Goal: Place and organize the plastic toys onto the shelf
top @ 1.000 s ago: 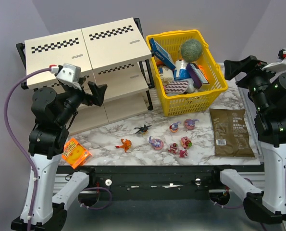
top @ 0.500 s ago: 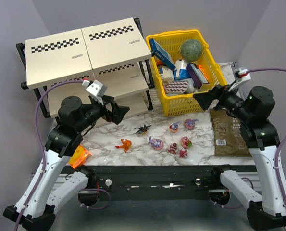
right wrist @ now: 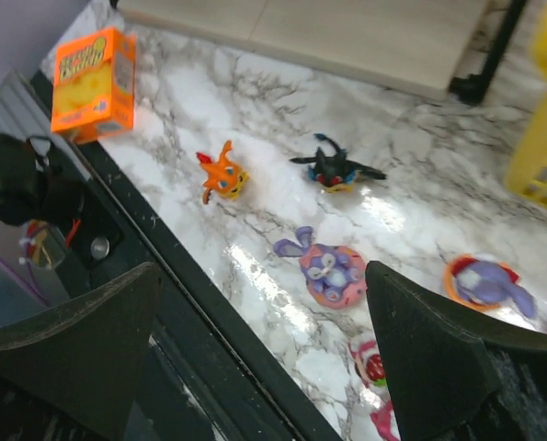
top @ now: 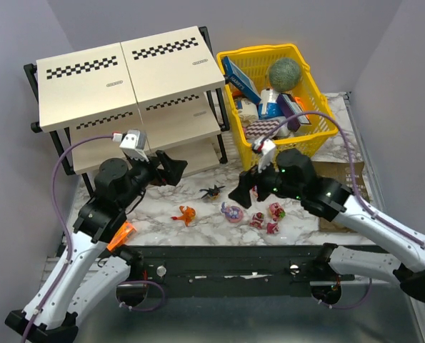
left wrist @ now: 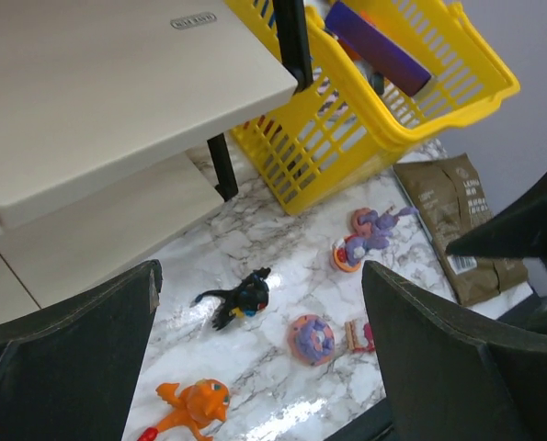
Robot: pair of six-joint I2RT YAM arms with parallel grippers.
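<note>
1. Top external view: plastic toys (top: 232, 211) lie scattered on the tabletop (top: 206, 216) before the shelf (top: 162, 78), none shelved yet.
2. Right fingers (right wrist: 448, 367) stand wide apart above the bunny-eared toy (right wrist: 331, 271); centre over it before descending.
3. Left fingers (left wrist: 71, 358), also apart, hover in front of the shelf; keep arms separated.

Left of the yellow basket (left wrist: 328, 156) the shelf (top: 119, 78) is beige with black-and-white checkered strips, and before the basket, on white grey-veined marble table (right wrist: 273, 92), lie an orange toy (top: 185, 214), a black-and-yellow toy (top: 212, 191) and a purple-pink bunny-eared toy (right wrist: 328, 271).
</note>
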